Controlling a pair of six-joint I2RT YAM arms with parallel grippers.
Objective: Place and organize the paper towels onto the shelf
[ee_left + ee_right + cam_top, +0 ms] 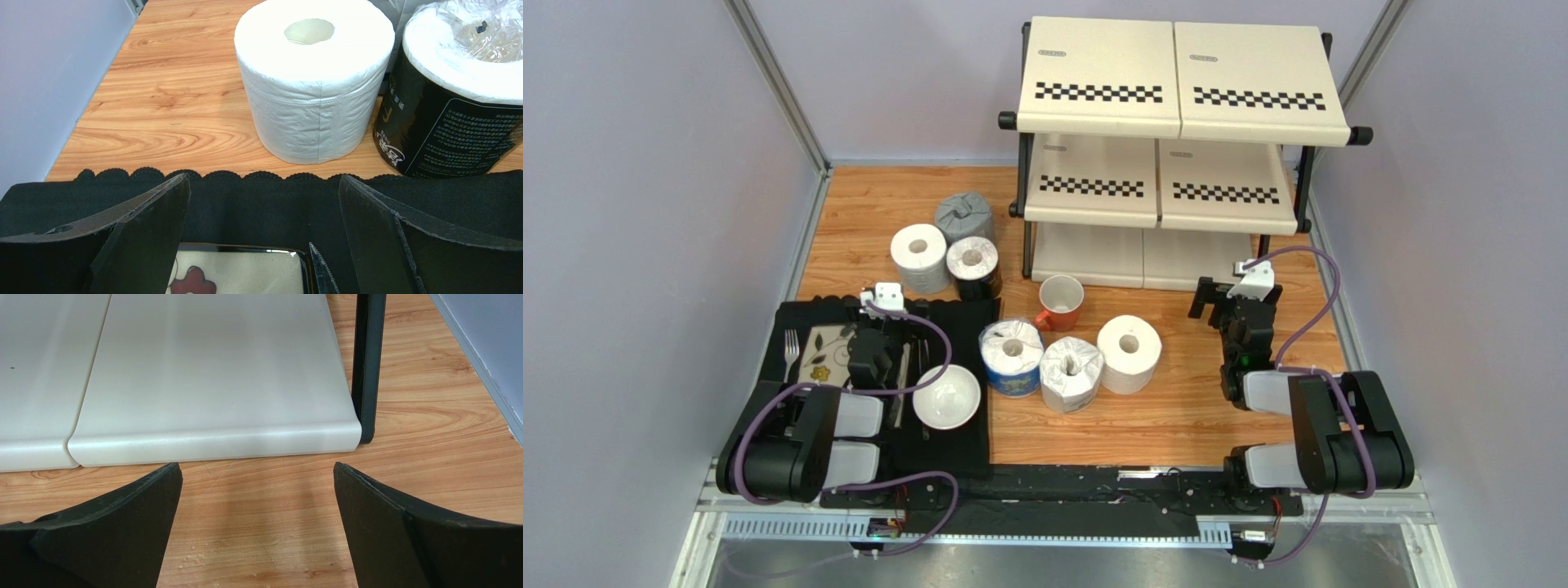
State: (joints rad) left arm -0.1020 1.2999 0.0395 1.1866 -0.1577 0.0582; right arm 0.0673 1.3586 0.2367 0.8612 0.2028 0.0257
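Observation:
The shelf stands at the back right, all three tiers bare. Three paper towels stand back left: a grey-wrapped one, a plain white one and a black-wrapped one. A blue one, a clear-wrapped one and a white one line up mid-table. My left gripper hangs open over the black mat, facing the white roll and the black roll. My right gripper is open above bare wood, just before the lowest shelf panel.
An orange mug stands in front of the shelf. On the black mat lie a white bowl, a patterned plate with a fork, and a knife. A black shelf leg rises right of the panel. Grey walls close in both sides.

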